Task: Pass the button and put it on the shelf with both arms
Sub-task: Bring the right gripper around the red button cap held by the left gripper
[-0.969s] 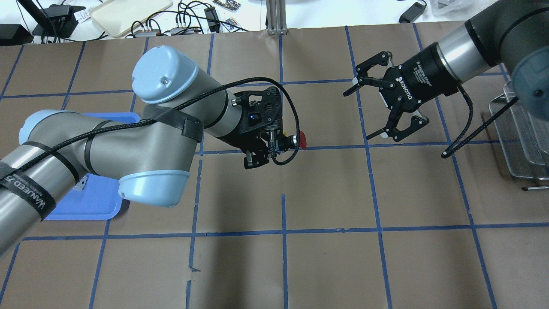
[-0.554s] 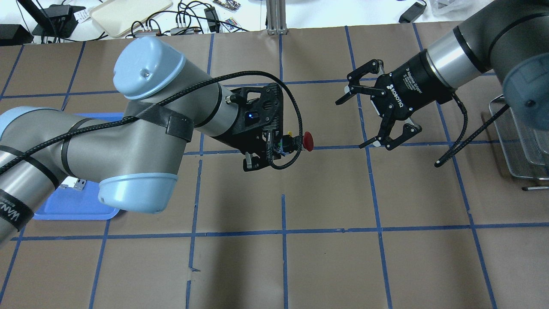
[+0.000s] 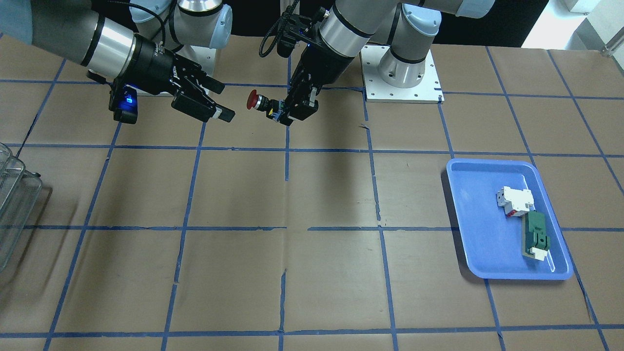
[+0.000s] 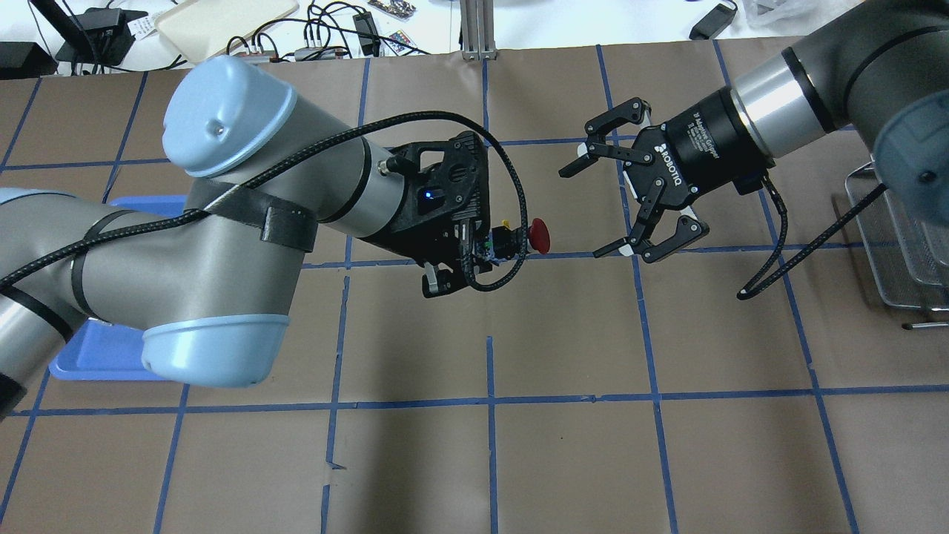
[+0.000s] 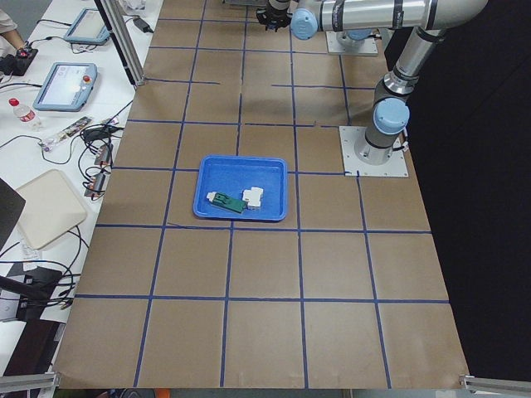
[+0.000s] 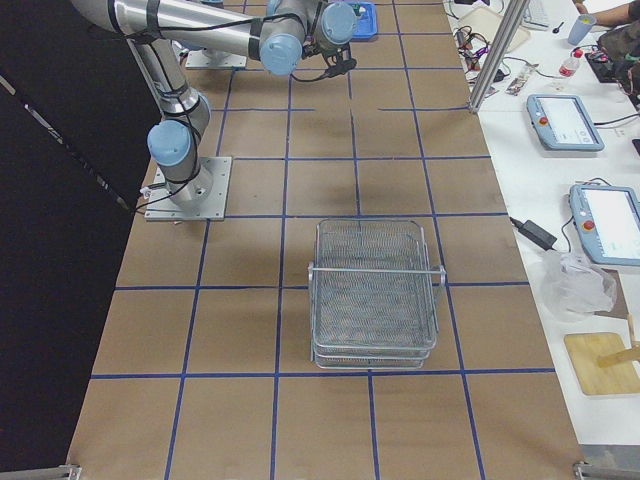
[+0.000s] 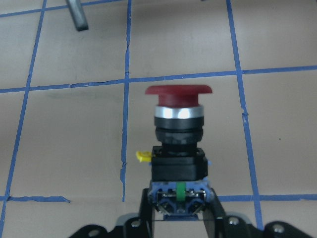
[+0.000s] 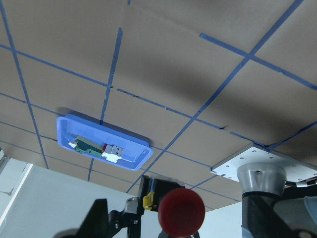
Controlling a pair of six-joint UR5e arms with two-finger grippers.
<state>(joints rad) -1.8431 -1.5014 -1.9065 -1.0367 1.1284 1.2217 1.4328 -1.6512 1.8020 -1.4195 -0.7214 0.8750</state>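
Note:
My left gripper [image 4: 480, 254] is shut on the rear block of the button [image 4: 539, 236] and holds it tilted above the table, red cap pointing at my right gripper. The button fills the left wrist view [image 7: 178, 130], upright between the jaws. My right gripper [image 4: 586, 213] is open and empty. Its fingertips are a short gap from the red cap and slightly farther back on the table. The front view shows the button [image 3: 253, 100] between the left gripper [image 3: 288, 111] and the right gripper [image 3: 223, 102]. The right wrist view shows the cap [image 8: 181, 211] straight ahead. The wire shelf [image 6: 375, 290] stands at the table's right end.
A blue tray [image 3: 482, 243] on the robot's left side holds a white-and-red block [image 3: 514, 201] and a flat green part [image 3: 535, 236]. The shelf's edge shows in the overhead view [image 4: 901, 245]. Brown paper with blue tape lines covers the table.
My left arm has lifted the button higher. My right gripper has moved left toward it and stayed open. The gap between them has shrunk.

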